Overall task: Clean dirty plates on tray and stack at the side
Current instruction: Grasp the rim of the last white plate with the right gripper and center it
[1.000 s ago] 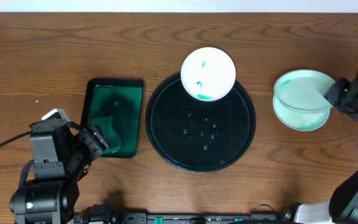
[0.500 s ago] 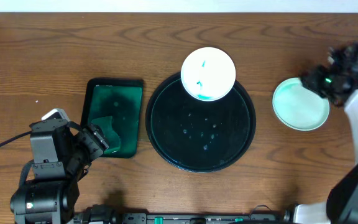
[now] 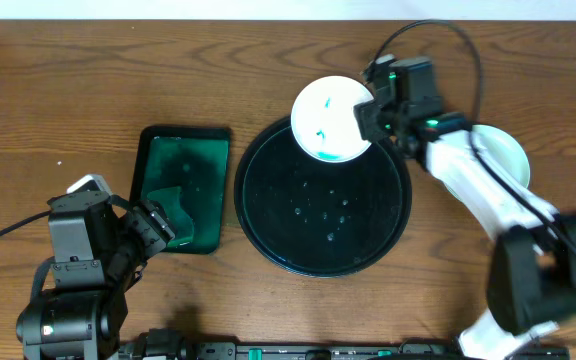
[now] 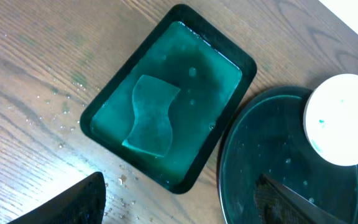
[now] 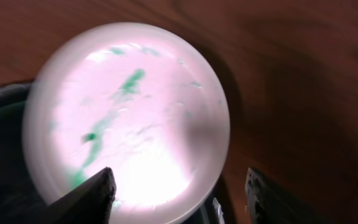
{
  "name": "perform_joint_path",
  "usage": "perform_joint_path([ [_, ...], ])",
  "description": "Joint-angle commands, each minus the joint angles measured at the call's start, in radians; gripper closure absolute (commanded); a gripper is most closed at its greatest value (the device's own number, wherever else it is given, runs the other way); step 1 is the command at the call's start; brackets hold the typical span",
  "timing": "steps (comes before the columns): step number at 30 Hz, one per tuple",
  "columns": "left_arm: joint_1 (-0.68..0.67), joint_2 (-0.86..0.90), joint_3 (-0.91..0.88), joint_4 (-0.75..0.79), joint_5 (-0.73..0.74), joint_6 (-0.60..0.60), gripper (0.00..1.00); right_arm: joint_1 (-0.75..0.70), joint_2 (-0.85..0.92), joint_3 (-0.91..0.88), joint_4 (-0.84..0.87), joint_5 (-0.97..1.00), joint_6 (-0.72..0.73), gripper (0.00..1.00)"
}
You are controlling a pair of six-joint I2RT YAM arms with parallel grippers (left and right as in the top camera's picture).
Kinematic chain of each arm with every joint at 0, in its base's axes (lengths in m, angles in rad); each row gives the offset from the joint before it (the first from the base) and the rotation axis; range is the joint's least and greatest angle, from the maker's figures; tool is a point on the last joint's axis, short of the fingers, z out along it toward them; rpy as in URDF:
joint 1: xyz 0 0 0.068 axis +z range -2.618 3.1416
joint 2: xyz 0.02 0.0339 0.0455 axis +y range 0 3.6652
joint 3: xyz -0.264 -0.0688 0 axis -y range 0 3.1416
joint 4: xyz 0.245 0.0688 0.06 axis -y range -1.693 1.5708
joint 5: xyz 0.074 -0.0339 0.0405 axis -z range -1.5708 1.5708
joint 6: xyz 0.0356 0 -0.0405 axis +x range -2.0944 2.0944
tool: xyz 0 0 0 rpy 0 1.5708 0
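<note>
Left gripper (image 3: 156, 224): nearest the robot's base, high over the tabletop (image 3: 68, 80) at the near right corner of the green tray; jaws spread wide with nothing between them.
Green tray (image 4: 207, 71): rectangular with a dark rim, holding teal-tinted liquid; it lies just left of the black tray, and the two are close but not clearly touching.
Sponge (image 4: 151, 118): a pale teal piece with wavy sides, lying flat in the near half of the green tray.
Droplets: scattered on the wood beside the green tray's left edge.
Black tray (image 3: 318, 235): round and glossy, mid-tabletop, with water beads near its centre.
Dirty plate (image 5: 129, 118): small, round and white with teal smears and a teal pool at one edge; it sits on the far rim of the black tray and overhangs toward the tabletop beyond.
Right gripper (image 3: 367, 118): above the dirty plate's right edge; jaws spread to either side of it, and whether they touch it cannot be told.
Side plate (image 3: 501, 148): pale teal, on the tabletop well right of the black tray, partly hidden by the right arm; whether more than one lies there cannot be told.
</note>
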Motion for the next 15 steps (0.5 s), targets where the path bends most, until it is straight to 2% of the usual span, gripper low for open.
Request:
perform_joint_path([
  [1, 0.003, 0.0, 0.011, 0.001, -0.002, 0.003, 0.23, -0.015, 0.114, 0.003, 0.072, 0.115, -0.017, 0.34],
  [3, 0.003, 0.0, 0.011, 0.001, -0.002, 0.003, 0.23, -0.025, 0.159, 0.003, 0.097, 0.115, 0.007, 0.35],
  [4, 0.003, 0.0, 0.011, 0.001, -0.002, 0.003, 0.23, -0.028, 0.171, 0.003, 0.099, 0.115, 0.027, 0.42],
  [8, 0.003, 0.0, 0.011, 0.001, -0.002, 0.003, 0.23, -0.036, 0.175, 0.003, 0.086, 0.045, 0.085, 0.84],
  [10, 0.003, 0.0, 0.011, 0.001, -0.002, 0.003, 0.23, -0.036, 0.164, 0.003, 0.077, -0.004, 0.085, 0.99],
  [15, 0.003, 0.0, 0.011, 0.001, -0.002, 0.003, 0.23, -0.034, 0.078, 0.003, 0.006, -0.066, 0.116, 0.99],
])
